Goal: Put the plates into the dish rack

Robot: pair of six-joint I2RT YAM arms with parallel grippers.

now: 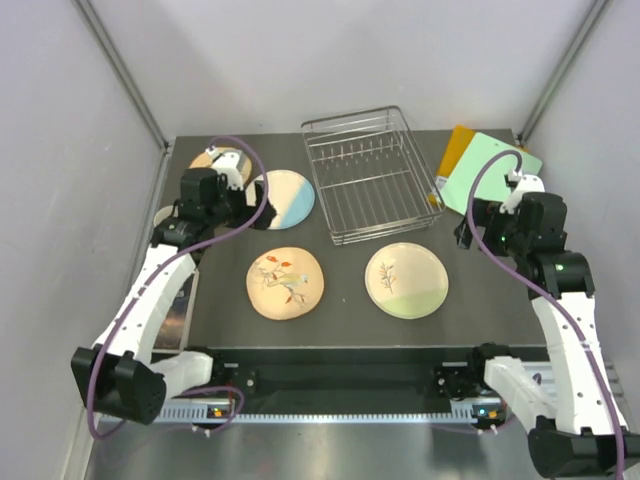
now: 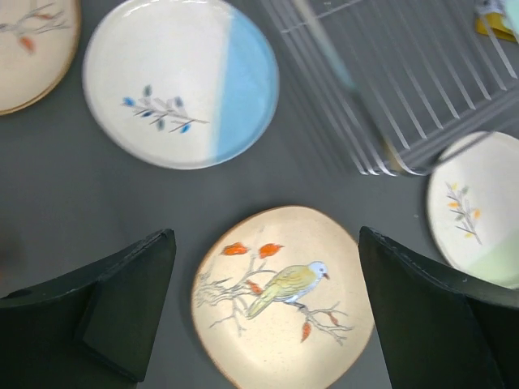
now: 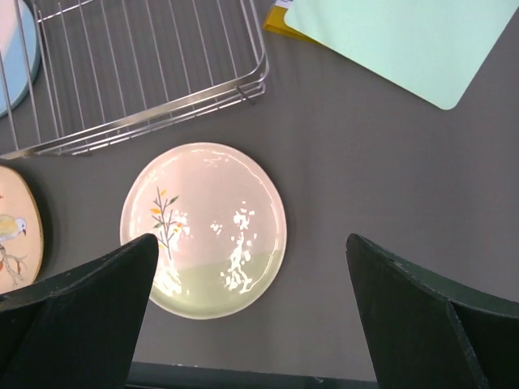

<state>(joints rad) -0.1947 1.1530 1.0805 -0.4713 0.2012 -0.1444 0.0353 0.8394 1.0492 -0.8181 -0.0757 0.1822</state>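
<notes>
Four plates (image 1: 285, 199) are laid flat on the worktop (image 1: 340, 290), six to ten o'clock of the wire dish rack (image 1: 372, 175); left jaws are held wide apart by the white-and-blue plate, right jaws likewise to the right of the green-and-cream plate (image 3: 203, 227), presumably readied for rim grasps.

Dark grey table top (image 1: 480, 300), bearing four plates, a rack and two boards.
A rectangular silver wire dish rack (image 1: 388, 232) sat at the back centre. Just left of it lay a round white-and-light-blue ceramic plate (image 1: 292, 198) with a blue sprig. Farther left, at the back corner, lay a round tan ceramic plate (image 1: 207, 160) with an orange-leaf sprig, partly hidden. Nearer the front lay a tan ceramic plate painted with a bird on a branch (image 1: 285, 283) and, to its right, a cream-and-pale-green ceramic plate with a leaf sprig (image 1: 406, 280). These two lay apart from each other, both near the rack's front rim. Right of the rack, a flat light-green rectangular board (image 1: 490, 170) overlapped a flat orange board (image 1: 455, 150).
</notes>
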